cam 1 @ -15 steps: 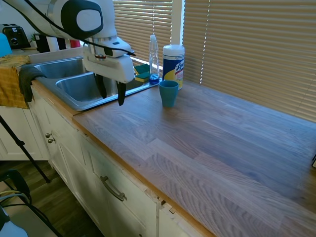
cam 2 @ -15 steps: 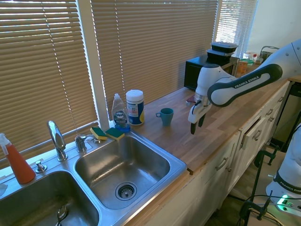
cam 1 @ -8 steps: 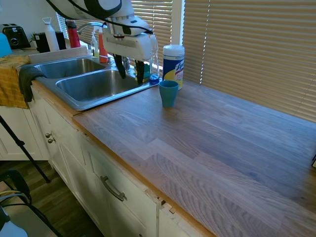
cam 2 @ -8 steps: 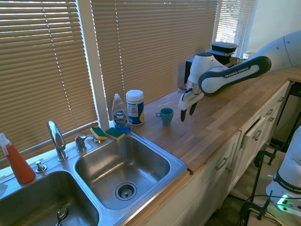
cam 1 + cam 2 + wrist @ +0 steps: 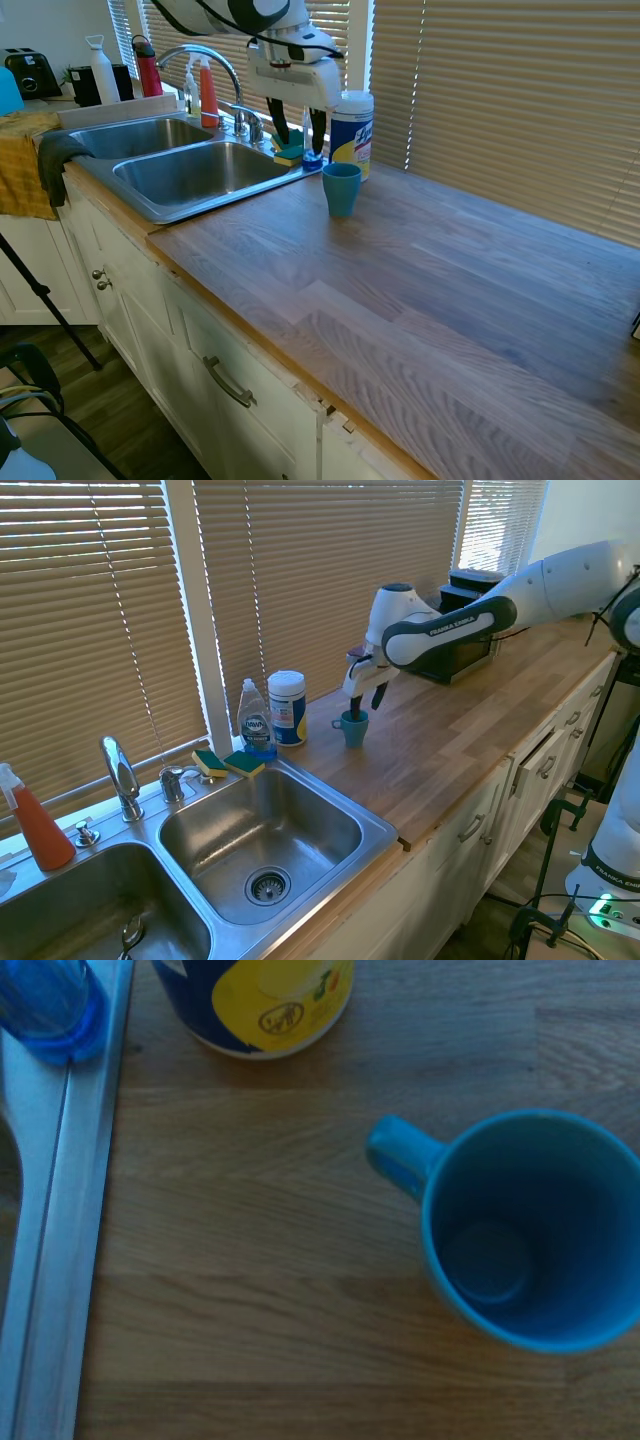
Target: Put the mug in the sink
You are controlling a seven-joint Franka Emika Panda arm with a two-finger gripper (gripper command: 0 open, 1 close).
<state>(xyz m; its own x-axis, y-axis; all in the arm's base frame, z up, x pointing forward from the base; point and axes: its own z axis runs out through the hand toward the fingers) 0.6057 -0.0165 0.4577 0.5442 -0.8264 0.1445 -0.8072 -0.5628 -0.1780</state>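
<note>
Gripper (image 5: 362,700): we record it with fingers spread and empty, hovering high above the mug (image 5: 341,189). Mug: we list it upright on the wooden countertop (image 5: 420,280), handle toward the wipes canister (image 5: 351,131) just beside it. Sink (image 5: 262,830): stainless double basin, near the mug, with a dish-soap bottle (image 5: 255,720) on its rim.

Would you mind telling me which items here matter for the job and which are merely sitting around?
Part of the job:
mug, upright on the counter
sink, empty basin
gripper, open above the mug

Just lying about:
wipes canister
soap bottle
sponges
orange spray bottle
faucet
</note>
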